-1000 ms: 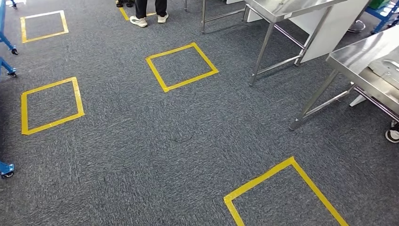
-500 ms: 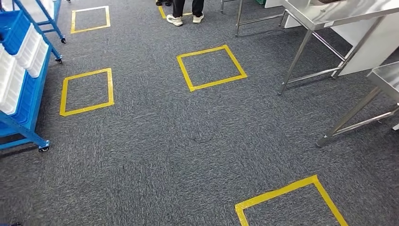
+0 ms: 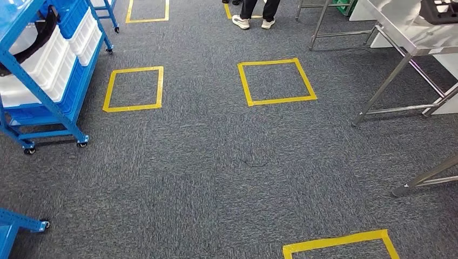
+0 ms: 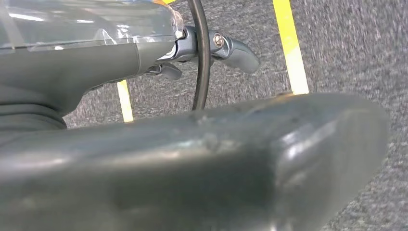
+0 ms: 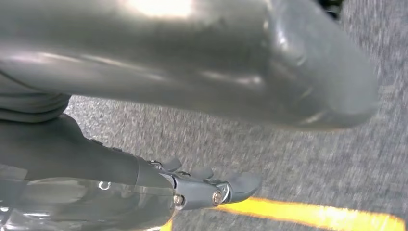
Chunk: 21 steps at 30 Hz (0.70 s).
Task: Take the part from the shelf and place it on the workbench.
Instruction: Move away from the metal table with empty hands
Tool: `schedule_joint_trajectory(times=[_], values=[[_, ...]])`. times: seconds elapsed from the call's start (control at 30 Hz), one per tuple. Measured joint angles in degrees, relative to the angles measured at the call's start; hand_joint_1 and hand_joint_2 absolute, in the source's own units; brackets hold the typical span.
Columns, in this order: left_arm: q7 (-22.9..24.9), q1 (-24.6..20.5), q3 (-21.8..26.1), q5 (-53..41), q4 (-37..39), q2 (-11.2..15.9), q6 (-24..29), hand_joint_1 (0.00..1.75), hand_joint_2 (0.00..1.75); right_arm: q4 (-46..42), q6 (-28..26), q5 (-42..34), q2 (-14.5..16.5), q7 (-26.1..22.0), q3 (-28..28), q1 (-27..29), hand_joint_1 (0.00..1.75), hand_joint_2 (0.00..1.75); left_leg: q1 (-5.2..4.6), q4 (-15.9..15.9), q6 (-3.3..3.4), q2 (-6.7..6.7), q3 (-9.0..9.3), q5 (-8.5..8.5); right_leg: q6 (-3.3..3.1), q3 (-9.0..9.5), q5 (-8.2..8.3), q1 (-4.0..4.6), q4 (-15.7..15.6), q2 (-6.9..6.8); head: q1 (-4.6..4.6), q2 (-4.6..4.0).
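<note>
Grey speckled carpet floor [image 3: 216, 178] under both hanging arms, left robot hand [image 4: 211, 48] and right robot hand [image 5: 207, 185] loosely spread and holding nothing, yellow tape squares [image 3: 276, 81] beyond, blue wheeled shelf [image 3: 48, 70] of white bins with a black ring-shaped part [image 3: 32, 40] left, steel desk [image 3: 416, 32] far right.

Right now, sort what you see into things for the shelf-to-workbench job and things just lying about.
For the job:
blue shelf with white bins
steel workbench
left hand, holding nothing
right hand, holding nothing

Just about:
yellow tape squares
person's shoes
grey carpet
</note>
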Motion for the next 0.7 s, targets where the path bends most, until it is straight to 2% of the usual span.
schedule_joint_trajectory(times=[0.03, 0.07, 0.1, 0.13, 0.17, 0.2, 0.23, 0.27, 0.3, 0.37, 0.4, 0.47, 0.53, 0.57, 0.6, 0.63, 0.67, 0.7], values=[[-0.13, -0.14, -0.04, -0.03, 0.0, 0.01, 0.0, 0.0, 0.0, 0.03, 0.03, 0.09, 0.01, 0.03, 0.0, 0.09, 0.0, 0.0, -0.04, 0.01, 0.16, -0.66, -0.13, 0.06, 0.06, -2.01, -1.86, -0.05, 3.97, 1.16, -0.01, 0.0], [-0.23, -0.26, -0.07, -0.06, 0.01, 0.01, 0.0, 0.0, 0.0, 0.05, 0.06, 0.17, 0.01, 0.06, 0.01, 0.17, 0.0, 0.0, -0.1, 0.04, 0.22, -1.4, -0.22, 0.08, 0.11, -3.78, -2.95, -0.08, 7.25, 1.67, -0.01, 0.0], [-0.31, -0.32, -0.09, -0.1, 0.01, 0.01, 0.0, 0.0, 0.0, 0.06, 0.05, 0.25, 0.01, 0.06, 0.01, 0.23, 0.0, 0.0, -0.14, 0.09, 0.26, -2.22, -0.25, 0.09, 0.14, -4.82, -2.87, -0.08, 8.86, 1.88, -0.01, 0.0], [-0.33, -0.35, -0.1, -0.13, 0.01, 0.01, 0.01, 0.0, 0.0, 0.07, 0.05, 0.35, 0.0, 0.06, 0.03, 0.25, 0.0, 0.0, -0.14, 0.18, 0.24, -3.07, -0.23, 0.07, 0.12, -4.83, -1.59, -0.1, 8.23, 2.01, -0.01, 0.0], [-0.3, -0.37, -0.13, -0.18, 0.01, 0.0, 0.01, 0.0, 0.0, 0.07, 0.05, 0.46, 0.0, 0.05, 0.07, 0.24, 0.0, 0.0, -0.13, 0.31, 0.18, -3.91, -0.17, 0.03, 0.06, -3.85, 0.61, -0.15, 5.53, 2.33, -0.01, 0.0], [-0.2, -0.42, -0.18, -0.27, 0.02, -0.01, 0.02, 0.0, 0.0, 0.07, 0.05, 0.57, 0.0, 0.05, 0.13, 0.23, 0.0, 0.0, -0.09, 0.48, 0.06, -4.7, -0.17, -0.04, -0.04, -2.29, 2.96, -0.27, 1.59, 3.21, 0.0, 0.0], [-0.09, -0.55, -0.26, -0.36, 0.04, -0.03, 0.02, 0.0, 0.0, 0.07, 0.06, 0.67, -0.01, 0.04, 0.2, 0.22, 0.0, 0.0, -0.15, 0.79, -0.18, -5.41, -0.28, -0.16, -0.15, -0.86, 4.59, -0.36, -1.97, 4.35, -0.01, 0.0], [0.02, -0.7, -0.38, -0.44, 0.06, -0.05, 0.02, 0.0, 0.0, 0.09, 0.07, 0.76, -0.01, 0.03, 0.27, 0.16, 0.0, 0.0, -0.2, 1.01, -0.49, -6.08, -0.47, -0.2, -0.28, 0.11, 5.55, -0.41, -4.43, 5.27, -0.01, 0.0], [0.12, -0.84, -0.49, -0.5, 0.09, -0.07, 0.03, 0.0, 0.0, 0.12, 0.07, 0.83, -0.01, 0.03, 0.32, 0.07, 0.0, 0.0, -0.22, 1.14, -0.85, -6.65, -0.7, -0.19, -0.45, 0.53, 5.78, -0.36, -5.61, 5.83, -0.01, 0.0], [0.2, -0.95, -0.62, -0.49, 0.12, -0.08, 0.07, 0.0, 0.0, 0.21, 0.13, 0.95, 0.02, 0.02, 0.45, -0.27, 0.0, 0.0, -0.13, 1.01, -1.63, -7.77, -1.09, 0.03, -1.02, 0.55, 5.8, -0.18, -5.8, 5.06, -0.02, 0.0], [0.22, -0.92, -0.63, -0.49, 0.13, -0.08, 0.11, 0.0, 0.0, 0.27, 0.18, 1.0, 0.07, 0.02, 0.56, -0.41, 0.0, 0.0, -0.06, 1.19, -1.91, -7.65, -1.25, -0.09, -1.43, 0.65, 5.95, -0.18, -6.02, 4.41, -0.02, 0.0], [0.26, -1.07, -0.68, -0.49, 0.14, -0.07, 0.18, 0.0, 0.0, 0.35, 0.28, 1.13, 0.16, 0.02, 0.85, -0.48, 0.0, 0.0, -0.1, 4.24, -2.29, -5.22, -2.68, -2.06, -2.33, 0.83, 6.27, -0.24, -6.55, 2.97, -0.03, 0.0], [0.4, -1.5, -0.86, -0.49, 0.14, -0.02, 0.22, 0.0, 0.0, 0.37, 0.31, 1.28, 0.16, -0.01, 1.02, -0.3, 0.0, 0.0, -0.11, 11.43, -2.51, -1.99, -6.0, -5.84, -2.85, 0.86, 6.28, 0.06, -6.68, 1.38, -0.03, 0.0], [0.48, -1.67, -1.02, -0.49, 0.16, 0.01, 0.24, 0.0, 0.0, 0.37, 0.32, 1.35, 0.14, -0.1, 1.07, -0.23, 0.0, 0.0, -0.05, 15.01, -2.61, -1.26, -7.67, -7.28, -2.94, 0.85, 6.23, 0.24, -6.67, 0.54, -0.03, 0.0], [0.55, -1.73, -1.17, -0.49, 0.19, 0.03, 0.22, 0.0, 0.0, 0.37, 0.31, 1.39, 0.1, -0.23, 1.12, -0.22, 0.0, 0.0, -0.01, 17.13, -2.67, -0.89, -8.6, -7.77, -3.01, 0.86, 6.16, 0.37, -6.66, -0.26, -0.02, 0.0], [0.6, -1.72, -1.3, -0.49, 0.21, 0.04, 0.2, 0.0, 0.0, 0.37, 0.29, 1.42, 0.07, -0.38, 1.16, -0.26, 0.0, 0.0, 0.01, 16.99, -2.66, -0.66, -8.42, -7.13, -3.04, 0.91, 6.09, 0.47, -6.65, -1.02, -0.03, 0.0], [0.62, -1.7, -1.38, -0.48, 0.22, 0.06, 0.17, 0.0, 0.0, 0.37, 0.27, 1.43, 0.05, -0.54, 1.2, -0.34, 0.0, 0.0, -0.01, 14.58, -2.56, -0.29, -7.06, -5.57, -3.01, 1.02, 5.99, 0.53, -6.65, -1.74, -0.02, 0.0], [0.64, -1.71, -1.44, -0.46, 0.22, 0.08, 0.14, 0.0, 0.0, 0.37, 0.26, 1.43, 0.04, -0.64, 1.24, -0.41, 0.0, 0.0, -0.08, 10.59, -2.36, 0.54, -4.85, -3.6, -2.93, 1.2, 5.87, 0.59, -6.64, -2.43, -0.03, 0.0]])
